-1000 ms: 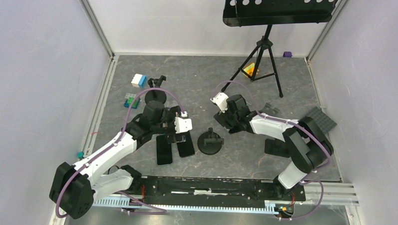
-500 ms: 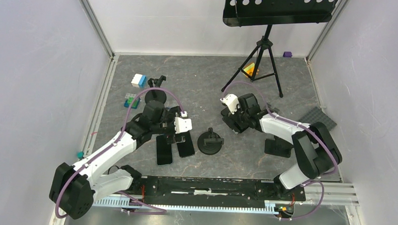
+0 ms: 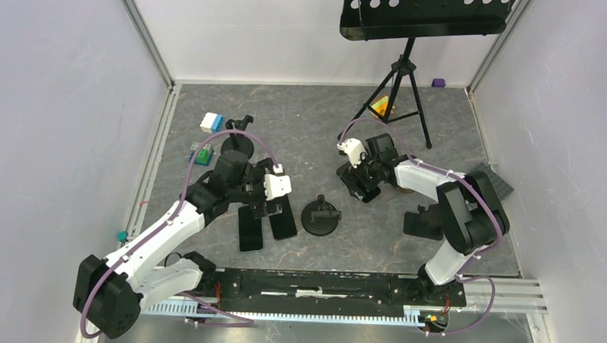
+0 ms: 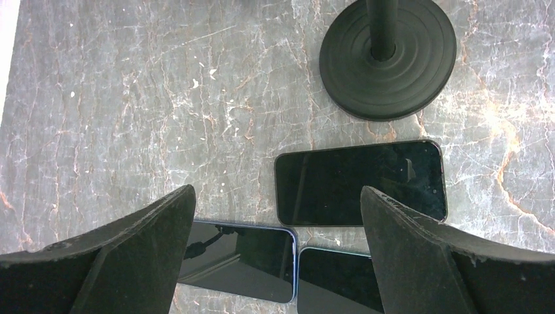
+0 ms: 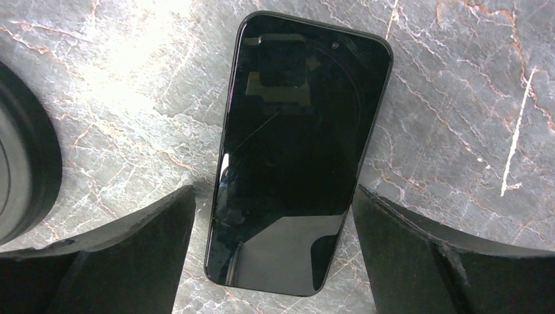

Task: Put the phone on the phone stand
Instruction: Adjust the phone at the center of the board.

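In the left wrist view, three black phones lie flat: one [image 4: 360,183] crosswise ahead of my fingers and two [image 4: 239,260] [image 4: 337,281] side by side below them. The black phone stand [image 4: 387,55] rises from its round base just beyond. My left gripper [image 4: 278,196] hovers open above these phones, touching none. Seen from the top, it [image 3: 273,197] sits left of the stand [image 3: 321,216]. My right gripper [image 5: 271,196] is open, with another black phone [image 5: 298,150] flat on the floor between its fingers, ungripped.
A second stand [image 3: 239,142] stands at the back left near toy blocks [image 3: 211,122]. A music stand tripod [image 3: 395,91] rises behind the right gripper [image 3: 361,173]. A grey baseplate [image 3: 491,178] and a black block [image 3: 424,221] lie at the right.
My right gripper has shifted a little right and back, away from the middle stand, and its arm has swung in. The left gripper edged slightly back. Both stay open.
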`<state>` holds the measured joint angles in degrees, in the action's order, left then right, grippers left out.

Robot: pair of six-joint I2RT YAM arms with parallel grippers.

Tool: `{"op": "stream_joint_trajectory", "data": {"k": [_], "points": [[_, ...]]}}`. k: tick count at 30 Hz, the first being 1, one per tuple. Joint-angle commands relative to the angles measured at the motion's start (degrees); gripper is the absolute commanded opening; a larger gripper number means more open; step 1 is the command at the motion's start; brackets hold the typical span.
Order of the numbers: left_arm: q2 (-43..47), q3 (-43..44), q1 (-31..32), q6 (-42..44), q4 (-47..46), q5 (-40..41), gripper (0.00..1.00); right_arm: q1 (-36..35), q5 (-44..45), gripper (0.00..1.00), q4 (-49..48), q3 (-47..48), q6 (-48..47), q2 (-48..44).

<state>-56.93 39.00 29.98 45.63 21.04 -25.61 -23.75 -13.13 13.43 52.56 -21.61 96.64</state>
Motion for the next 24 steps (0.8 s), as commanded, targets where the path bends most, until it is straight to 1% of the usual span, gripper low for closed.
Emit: {"op": "stream_joint_trajectory", "data": {"k": [1,5,7,11,15,18,21,24], "points": [[0.6,3.7,-0.2,-5.0,-0.9,0.4,1.0,0.2,-1.7,0.92,1.9,0.7,-1.4,2.1],[-0.3,5.1,-0.2,-8.2,-1.9,2.3,1.0,0.3,0.0,0.87,1.9,0.2,-1.5,2.7],[-0.6,5.7,-0.2,-9.8,-2.7,3.5,1.0,0.3,1.4,0.83,1.9,0.0,-1.6,2.9],[-2.0,6.8,-0.2,-14.1,-5.7,5.8,1.0,0.5,2.7,0.72,1.9,1.0,-1.7,3.3],[-4.6,8.8,-0.2,-18.8,-8.2,9.7,1.0,1.0,2.1,0.55,2.1,3.3,-1.6,2.7],[-6.6,10.0,-0.2,-20.6,-9.6,11.7,1.0,1.3,1.4,0.46,2.7,5.3,-1.6,2.3],[-8.4,10.4,-0.2,-22.6,-11.8,12.0,1.0,1.4,0.5,0.41,3.2,7.2,-1.3,2.3],[-10.2,10.7,-0.2,-26.1,-14.4,12.4,1.0,1.5,-0.4,0.39,3.3,8.2,-0.8,1.9]]}}
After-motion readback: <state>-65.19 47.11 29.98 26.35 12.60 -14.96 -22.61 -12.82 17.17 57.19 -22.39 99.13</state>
